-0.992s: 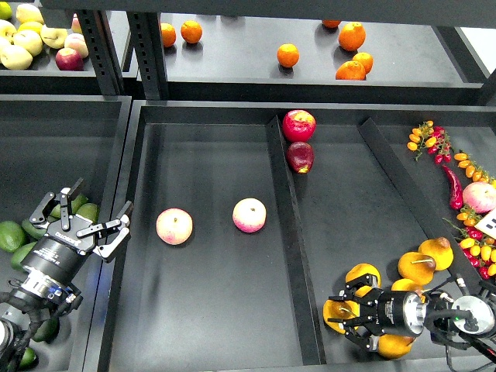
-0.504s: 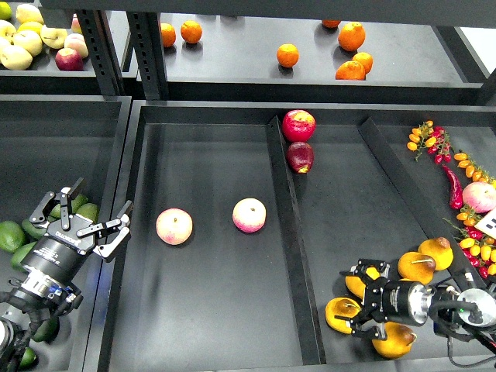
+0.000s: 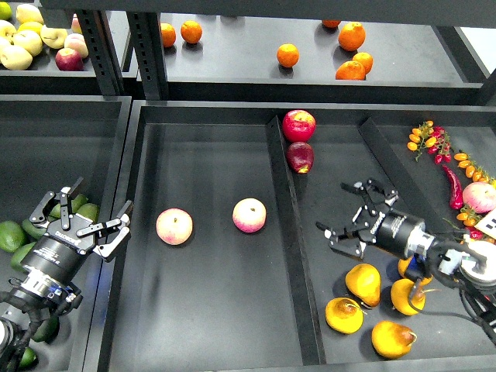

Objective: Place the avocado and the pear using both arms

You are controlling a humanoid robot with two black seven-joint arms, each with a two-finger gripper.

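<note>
Right gripper lifts off the pears

The right gripper [image 3: 350,219] rises empty with fingers spread, and the pears [image 3: 363,284] now lie scattered along the tray's front right corner.

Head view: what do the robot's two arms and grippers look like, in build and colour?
Both arms are black with silver metal rings at the wrist. The left gripper has black, open-framed linkage fingers on a round black wrist with small white lettering, and black cables near the base. The right gripper has the same skeletal black fingers, behind it a silver-grey joint and loose black cables.
</note>
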